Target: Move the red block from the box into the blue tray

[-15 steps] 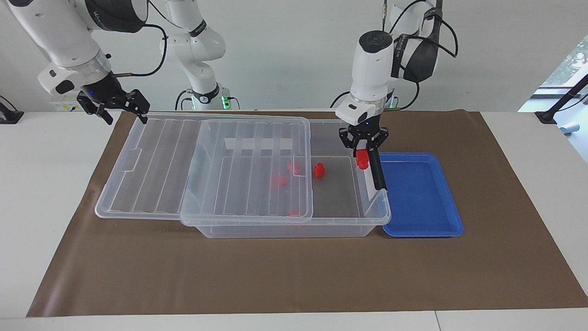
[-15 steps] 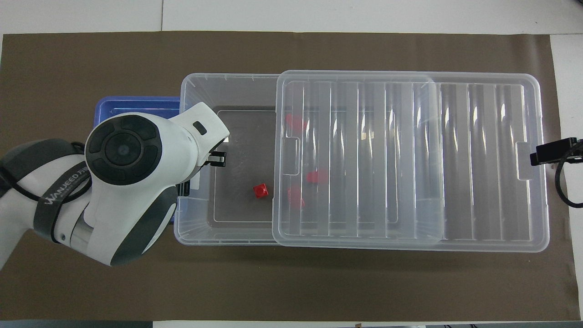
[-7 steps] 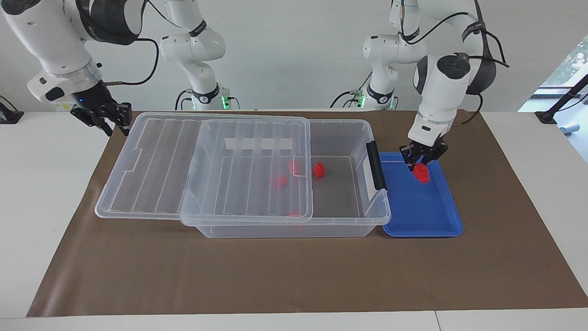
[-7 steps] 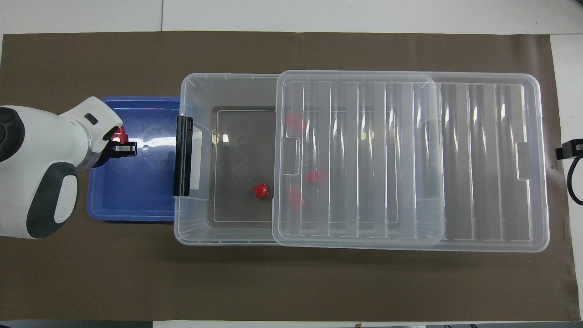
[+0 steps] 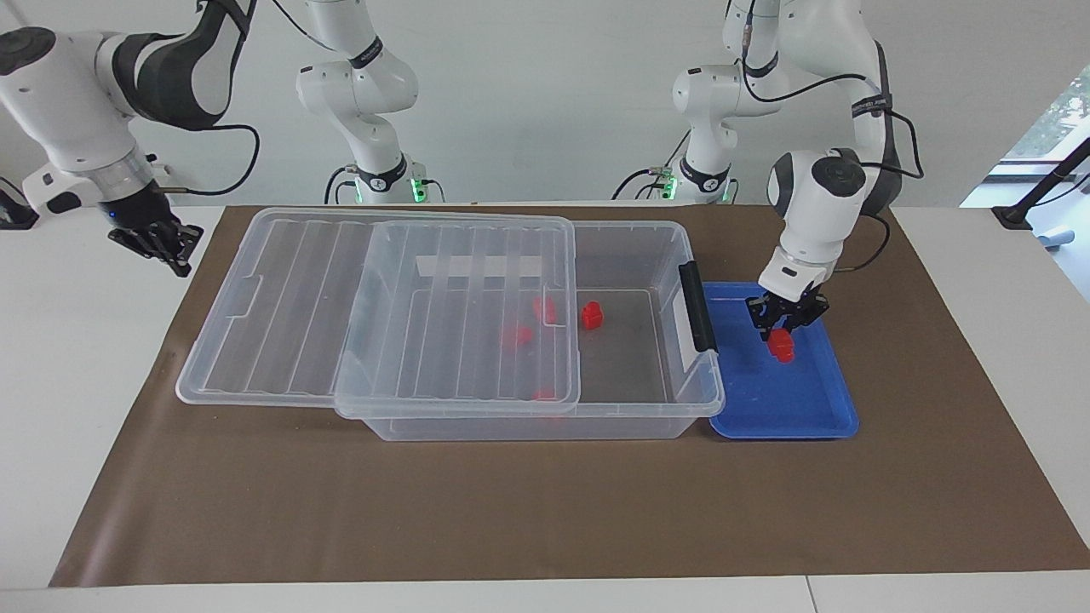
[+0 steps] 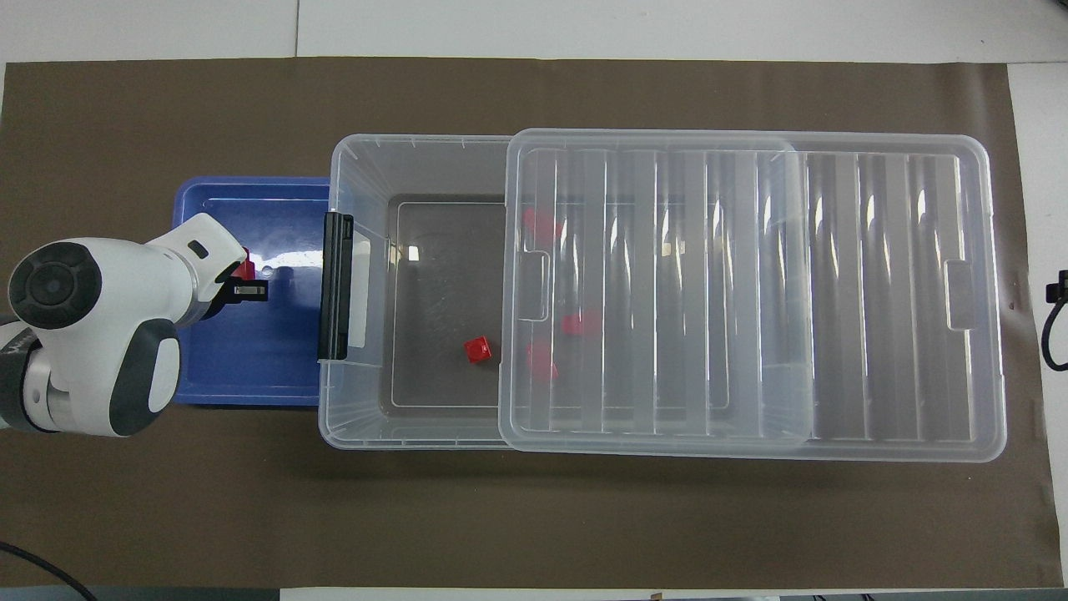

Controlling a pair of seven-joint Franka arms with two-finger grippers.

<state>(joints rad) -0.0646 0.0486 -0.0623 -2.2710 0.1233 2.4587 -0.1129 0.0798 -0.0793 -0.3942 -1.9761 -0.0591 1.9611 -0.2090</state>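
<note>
A small red block (image 5: 780, 345) (image 6: 244, 267) hangs low inside the blue tray (image 5: 817, 409) (image 6: 250, 367), with my left gripper (image 5: 782, 330) (image 6: 244, 282) shut on it. Whether the block touches the tray floor I cannot tell. The tray lies beside the clear box (image 5: 545, 421) (image 6: 359, 417), at the left arm's end of the table. Another red block (image 5: 592, 316) (image 6: 477, 349) sits in the uncovered part of the box. My right gripper (image 5: 157, 241) (image 6: 1058, 287) is shut, holds nothing, and hovers off the mat past the lid's end.
The ribbed clear lid (image 5: 281, 306) (image 6: 876, 292) is slid toward the right arm's end and overhangs the box. Under it lie more red blocks (image 5: 517, 335) (image 6: 542, 361). A black latch (image 5: 698, 306) (image 6: 335, 284) stands on the box wall next to the tray.
The left gripper carried the red block from over the box's edge to the blue tray and lowered it. The right gripper drew away from the lid's end and shut.
</note>
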